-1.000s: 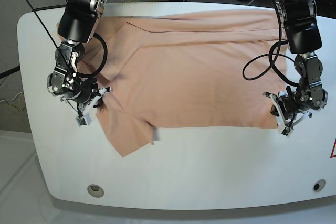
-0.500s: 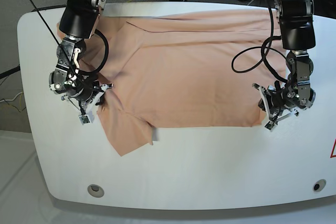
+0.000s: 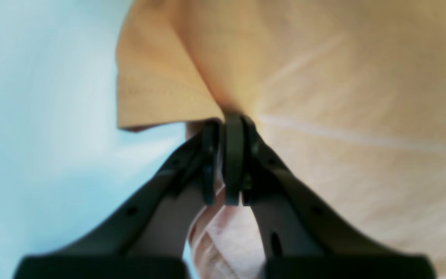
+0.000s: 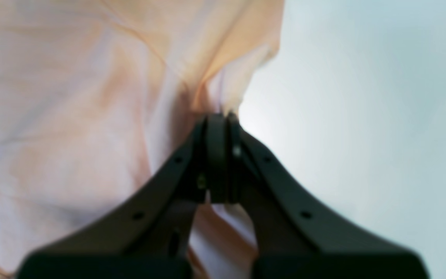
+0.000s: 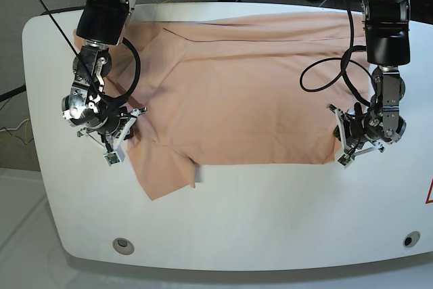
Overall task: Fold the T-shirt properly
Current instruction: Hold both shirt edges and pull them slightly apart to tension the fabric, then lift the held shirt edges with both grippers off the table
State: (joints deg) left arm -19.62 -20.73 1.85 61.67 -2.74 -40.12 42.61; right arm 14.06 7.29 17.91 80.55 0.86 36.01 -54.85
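Observation:
The peach T-shirt lies spread flat across the white table, one sleeve pointing toward the front left. On the base view's right, my left gripper is shut on the shirt's lower right hem corner. The left wrist view shows the T-shirt bunched and pinched in the left gripper. On the base view's left, my right gripper is shut on the cloth just above that sleeve. The right wrist view shows a peak of the T-shirt drawn into the right gripper.
Black cables loop from both arms over the shirt's edges. Two round holes sit near the table's front edge. A red mark shows at the right rim. Bare table lies beside each grip.
My left gripper has slid toward the base view's left, drawing the hem corner inward with it. My right gripper has shifted slightly, still holding the cloth by the sleeve.

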